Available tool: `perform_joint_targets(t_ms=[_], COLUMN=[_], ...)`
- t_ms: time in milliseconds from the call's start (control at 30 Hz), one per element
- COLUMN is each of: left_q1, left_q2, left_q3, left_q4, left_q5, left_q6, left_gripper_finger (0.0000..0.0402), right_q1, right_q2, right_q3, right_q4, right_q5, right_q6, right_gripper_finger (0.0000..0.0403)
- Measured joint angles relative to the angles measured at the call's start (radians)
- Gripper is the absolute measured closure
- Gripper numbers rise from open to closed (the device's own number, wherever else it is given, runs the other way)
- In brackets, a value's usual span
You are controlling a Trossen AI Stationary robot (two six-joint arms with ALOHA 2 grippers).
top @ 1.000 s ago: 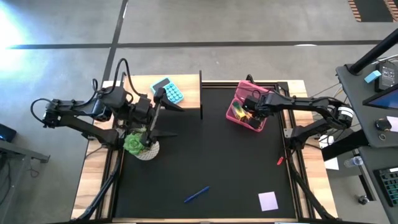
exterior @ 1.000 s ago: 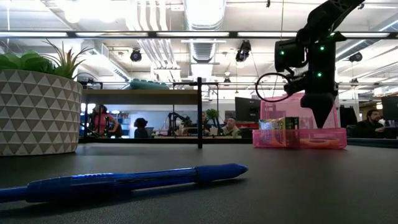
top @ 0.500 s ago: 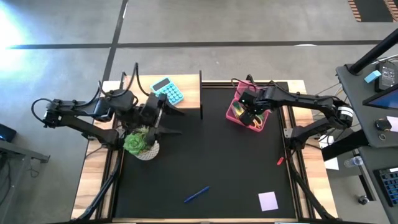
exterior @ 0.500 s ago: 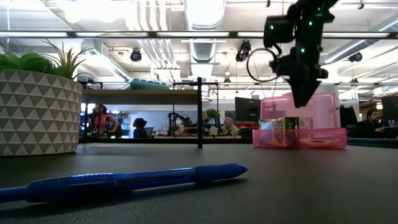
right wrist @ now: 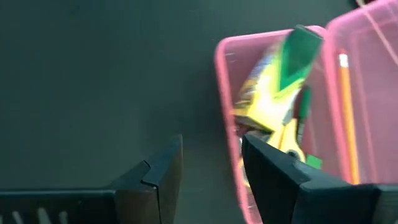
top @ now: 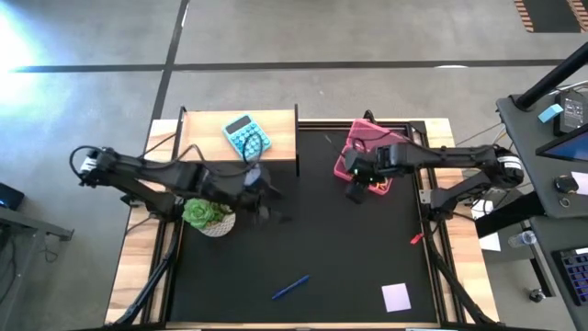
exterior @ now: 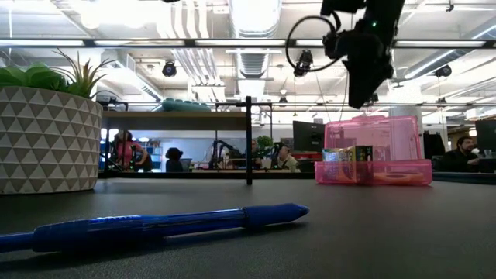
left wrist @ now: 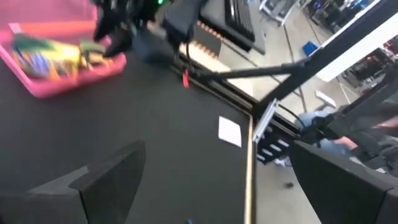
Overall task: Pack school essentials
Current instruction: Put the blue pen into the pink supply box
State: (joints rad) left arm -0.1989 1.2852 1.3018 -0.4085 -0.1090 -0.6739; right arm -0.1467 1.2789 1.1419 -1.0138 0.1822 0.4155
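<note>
A pink box (top: 369, 154) stands open at the table's far right; it holds a yellow box (right wrist: 264, 87), yellow-handled scissors (right wrist: 287, 134) and an orange pencil (right wrist: 347, 112). My right gripper (right wrist: 211, 165) hangs open and empty above the box's left near corner (exterior: 361, 93). A blue pen (top: 290, 287) and a lilac note pad (top: 396, 296) lie flat near the table's front edge. My left gripper (top: 266, 193) stands wide open in the air right of the plant, pointing toward the table's right (left wrist: 217, 149).
A potted plant (top: 209, 215) in a white pot stands at the left, close under my left arm. A blue calculator (top: 246, 135) lies on the wooden board at the far left. A small red thing (top: 415, 239) lies near the right edge. The middle of the black mat is bare.
My right gripper has risen out of the pink box and gone a little toward the table's left and near edge, empty. My left gripper has swung toward the table's right and near side, come down and rolled about its own line, staying wide open.
</note>
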Motion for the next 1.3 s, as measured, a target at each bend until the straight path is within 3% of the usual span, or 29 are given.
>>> perform_joint_targets(t_ms=[267,567,967,1100,1300], left_q1=[-0.099,-0.243,-0.356,-0.387,-0.419], left_q2=[0.088,0.304,0.544,0.605,0.661], left_q3=[0.0,0.012,0.066,0.099,0.147], left_q4=[-0.138,-0.159,-0.153,-0.153,-0.152], left_q5=[0.019,0.02,0.019,0.016,-0.078], left_q6=[-0.206,-0.365,-0.36,-0.287,-0.177], left_gripper_finger=[0.0022,0.0022,0.0022,0.0022,0.0022], right_q1=[0.147,0.276,0.306,0.306,0.306], right_q2=[0.0,0.0,0.0,0.0,0.0], right_q3=[-0.03,-0.068,-0.068,-0.068,-0.069], right_q4=[0.002,0.009,0.01,0.01,0.011], right_q5=[0.0,0.002,0.028,0.029,0.03], right_q6=[0.114,0.229,0.248,0.248,0.248], right_gripper_finger=[0.025,0.0252,0.0255,0.0254,0.0259])
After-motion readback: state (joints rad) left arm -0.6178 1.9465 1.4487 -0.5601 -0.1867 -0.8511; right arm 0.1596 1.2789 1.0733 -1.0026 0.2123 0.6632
